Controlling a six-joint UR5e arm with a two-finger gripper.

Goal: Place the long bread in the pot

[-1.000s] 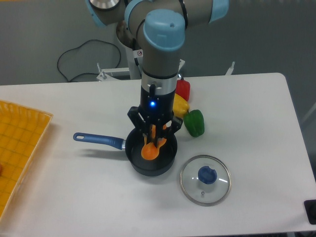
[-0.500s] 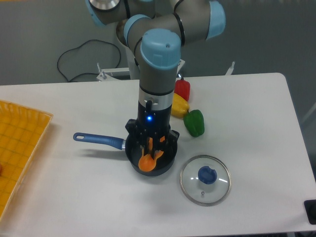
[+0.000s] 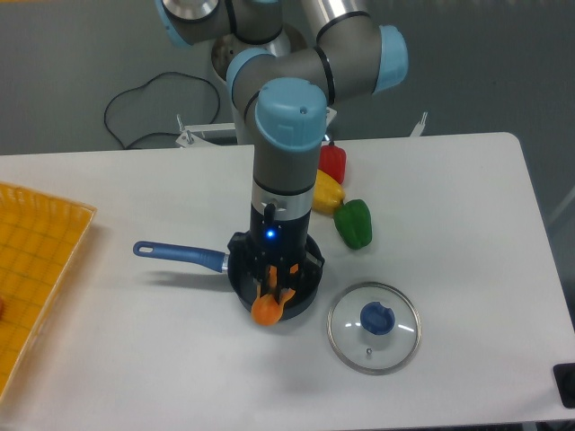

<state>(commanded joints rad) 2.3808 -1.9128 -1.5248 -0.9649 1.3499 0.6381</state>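
The pot [image 3: 304, 297] is a small dark saucepan with a blue handle [image 3: 178, 254] pointing left, at the table's middle. My gripper [image 3: 275, 287] hangs at a tilt over the pot's mouth, fingers well above it. It is shut on the long bread [image 3: 267, 309], an orange toy baguette held upright. The bread's rounded lower end shows at the pot's front rim; its upper part is hidden between the fingers. Most of the pot's inside is hidden by the gripper.
A round glass lid [image 3: 373, 326] with a blue knob lies right of the pot. Red [image 3: 332, 162], yellow [image 3: 325, 191] and green [image 3: 354, 224] peppers sit behind the pot to the right. A yellow tray [image 3: 31, 269] is at the left edge.
The gripper has come down with the bread, but is still well above the pot's rim. The bread's lower end moved down and slightly forward-left toward the front rim.
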